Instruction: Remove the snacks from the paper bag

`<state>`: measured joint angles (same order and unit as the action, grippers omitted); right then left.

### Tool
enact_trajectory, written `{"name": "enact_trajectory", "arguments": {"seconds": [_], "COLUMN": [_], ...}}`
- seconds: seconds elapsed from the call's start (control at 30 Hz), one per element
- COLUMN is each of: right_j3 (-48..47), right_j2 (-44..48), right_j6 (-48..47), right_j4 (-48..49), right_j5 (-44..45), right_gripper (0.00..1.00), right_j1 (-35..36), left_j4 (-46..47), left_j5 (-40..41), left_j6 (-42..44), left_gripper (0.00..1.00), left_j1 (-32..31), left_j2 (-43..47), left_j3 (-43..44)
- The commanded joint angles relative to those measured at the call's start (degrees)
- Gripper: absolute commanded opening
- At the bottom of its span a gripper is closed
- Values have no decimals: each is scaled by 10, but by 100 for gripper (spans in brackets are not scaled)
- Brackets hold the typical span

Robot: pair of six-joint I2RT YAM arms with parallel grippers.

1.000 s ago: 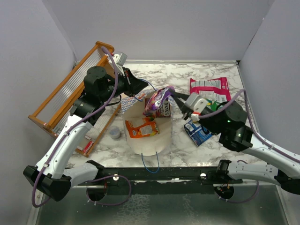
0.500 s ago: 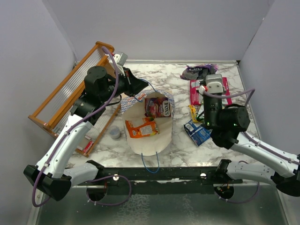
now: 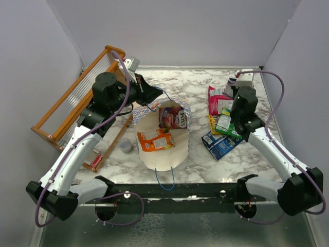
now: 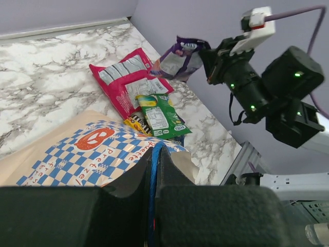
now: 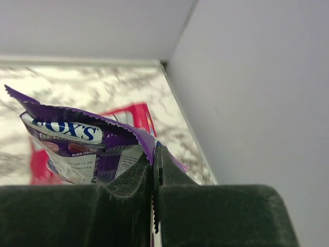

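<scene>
Top external view: the right hand [image 5: 154, 157] has swung from above the paper bag to the far right corner of the table [image 3: 175, 82]. It carries the purple wrapper [image 5: 77, 146], with its fingers pinched tight on it. The left hand [image 4: 154, 175] has not moved and is clamped on the blue string handle [image 4: 152, 154] at the far rim of the paper bag [image 3: 163, 157]. An orange wrapper [image 3: 154, 141] lies inside the bag. The green wrapper [image 3: 225, 123] and blue packet [image 3: 220, 145] lie on the table to its right.

"FOX'S" on purple wrapper [image 5: 67, 135]; "Pretze…" on paper bag [image 4: 92, 154].
</scene>
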<state>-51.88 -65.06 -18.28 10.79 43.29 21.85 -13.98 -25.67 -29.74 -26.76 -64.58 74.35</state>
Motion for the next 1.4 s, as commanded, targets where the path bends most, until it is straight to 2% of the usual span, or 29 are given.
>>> {"name": "enact_trajectory", "arguments": {"seconds": [0.0, 0.07, 0.17, 0.3, 0.5, 0.7, 0.8, 1.0, 1.13, 1.17, 1.2, 1.23, 1.37], "right_j3": [24, 35, 64, 64, 53, 86, 110, 97, 93, 91, 92, 97, 120], "right_j2": [-7, -9, -13, -55, -143, -141, -122, -86, -40, -32, -24, -18, 10], "right_j6": [149, 171, 158, 144, 173, 220, 225, 249, 249, 241, 231, 228, 246], "right_j4": [-71, -86, -64, -80, -99, -95, -78, -116, -130, -131, -126, -117, -81], "right_j5": [-16, -19, -12, -73, -123, -220, -264, -293, -299, -305, -308, -308, -342], "right_gripper": [1, 1, 1, 1, 4, 12, 21, 46, 74, 83, 97, 100, 99], "right_j1": [-85, -115, -123, -123, -113, -83, -83, -83, -83, -83, -83, -83, -84], "left_j4": [17, 14, 15, 18, 18, 9, 16, 26, 19, 17, 18, 17, 25], "left_j5": [-1, -6, -5, -6, -2, -7, -2, -5, -4, -4, -2, 1, -6], "left_j6": [-8, -5, -5, -5, -7, -4, -4, -10, -7, -4, -2, -2, -7], "left_gripper": [0, 0, 0, 0, 0, 0, 0, 0, 0, 0, 0, 0, 0], "left_j1": [0, 0, 0, 0, 0, 0, 0, 0, 0, 0, 0, 0, 0], "left_j2": [5, 5, 6, 10, 20, 12, 13, 3, 1, 1, 1, 0, -5], "left_j3": [9, 8, 5, 2, -5, 6, -3, -6, 3, 4, 3, 2, -2]}}
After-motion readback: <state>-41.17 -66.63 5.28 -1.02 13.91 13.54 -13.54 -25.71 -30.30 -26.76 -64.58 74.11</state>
